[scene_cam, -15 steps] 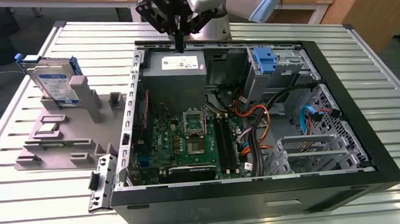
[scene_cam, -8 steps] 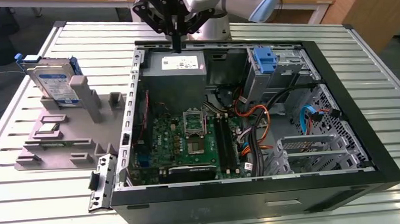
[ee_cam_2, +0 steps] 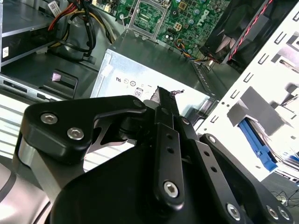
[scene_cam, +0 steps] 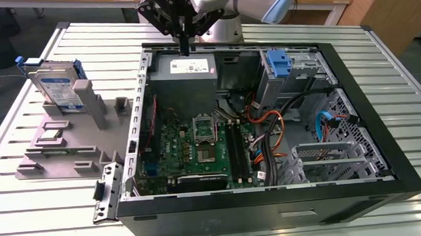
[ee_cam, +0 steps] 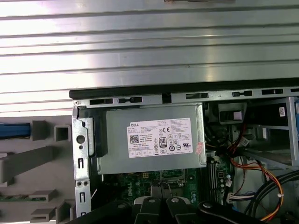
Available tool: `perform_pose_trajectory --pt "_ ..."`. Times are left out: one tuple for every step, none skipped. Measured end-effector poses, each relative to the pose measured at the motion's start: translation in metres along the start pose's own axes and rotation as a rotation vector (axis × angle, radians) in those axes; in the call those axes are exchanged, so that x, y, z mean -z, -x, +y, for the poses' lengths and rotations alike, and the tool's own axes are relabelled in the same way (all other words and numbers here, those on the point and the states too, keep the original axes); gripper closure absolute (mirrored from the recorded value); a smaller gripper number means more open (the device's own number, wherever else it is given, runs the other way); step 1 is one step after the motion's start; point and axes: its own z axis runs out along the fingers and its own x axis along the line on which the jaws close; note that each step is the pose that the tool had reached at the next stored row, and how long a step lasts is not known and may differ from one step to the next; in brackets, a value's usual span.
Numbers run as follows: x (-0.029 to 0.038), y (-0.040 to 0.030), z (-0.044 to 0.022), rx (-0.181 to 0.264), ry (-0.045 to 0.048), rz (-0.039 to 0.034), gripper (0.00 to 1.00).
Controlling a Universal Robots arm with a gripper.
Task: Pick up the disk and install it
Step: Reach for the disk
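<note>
The disk point(scene_cam: 56, 88), a silver drive with a white-and-blue label in a blue carrier, stands on edge in the grey fixture point(scene_cam: 63, 151) at the exterior view's left, outside the computer case. My gripper point(scene_cam: 184, 50) hangs over the back of the open case, well apart from the disk. Its black fingertips point(ee_cam_2: 163, 95) are pressed together with nothing between them, just above the grey power supply box point(ee_cam: 152, 140). A blue strip of the carrier point(ee_cam: 14, 130) shows at the edge of the first wrist view.
The open black computer case point(scene_cam: 383, 158) lies on the slatted metal table point(scene_cam: 400, 72). Inside are the green motherboard point(scene_cam: 197, 150), orange and black cables point(scene_cam: 271, 126) and a blue plastic caddy point(scene_cam: 279, 61) in the drive bay at the back right. The fixture's grey posts point(scene_cam: 89, 102) stand beside the disk.
</note>
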Motion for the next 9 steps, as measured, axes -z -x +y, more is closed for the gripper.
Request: perform_pose_trajectory --pt "0.0 -0.0003 0.0 0.0 0.0 0.0 0.9" --pt "0.0 -0.0007 0.0 0.0 0.0 0.0 0.9" --pt "0.0 -0.001 -0.0001 0.0 0.0 0.0 0.9" --pt "0.0001 -0.0014 -0.0001 0.0 0.0 0.0 0.9" --pt "0.0 -0.0018 -0.0001 0.0 0.0 0.0 0.9" --pt "0.0 -0.0021 -0.0002 0.0 0.0 0.0 0.9" --pt "0.0 -0.0024 -0.0002 0.0 0.0 0.0 0.9" --pt "0.0001 -0.0026 -0.0002 0.0 0.0 0.0 0.9" --pt "0.0001 -0.003 -0.0002 0.0 0.0 0.0 0.9"
